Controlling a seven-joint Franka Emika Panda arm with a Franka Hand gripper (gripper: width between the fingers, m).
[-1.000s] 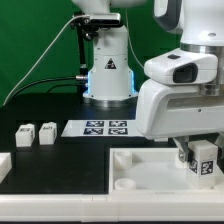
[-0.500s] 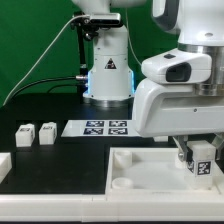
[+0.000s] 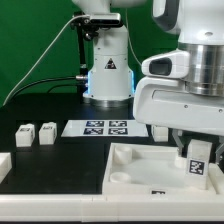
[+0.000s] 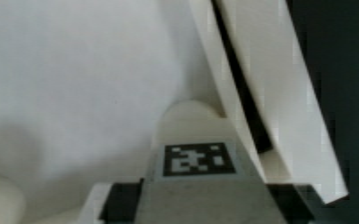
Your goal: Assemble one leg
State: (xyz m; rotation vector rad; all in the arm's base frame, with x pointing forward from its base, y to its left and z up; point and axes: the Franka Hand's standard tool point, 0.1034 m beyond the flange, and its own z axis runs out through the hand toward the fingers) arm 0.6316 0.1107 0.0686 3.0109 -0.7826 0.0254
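My gripper (image 3: 197,160) is shut on a leg (image 3: 197,157), a small white block with a black-and-white tag, and holds it upright over the right side of the large white tray-like piece (image 3: 135,172). In the wrist view the leg (image 4: 197,150) runs out from between my dark fingers (image 4: 130,203) toward the tray's floor, close beside the tray's raised rim (image 4: 256,90). Two more legs (image 3: 24,135) (image 3: 46,133) lie on the table at the exterior view's left.
The marker board (image 3: 98,128) lies behind the tray. The arm's white base (image 3: 108,70) stands at the back. Another white part (image 3: 3,167) shows at the exterior view's left edge. A black cable (image 3: 45,55) hangs at the back left.
The arm has stayed at the same height with the leg in it. The tray appears tilted or shifted compared with before.
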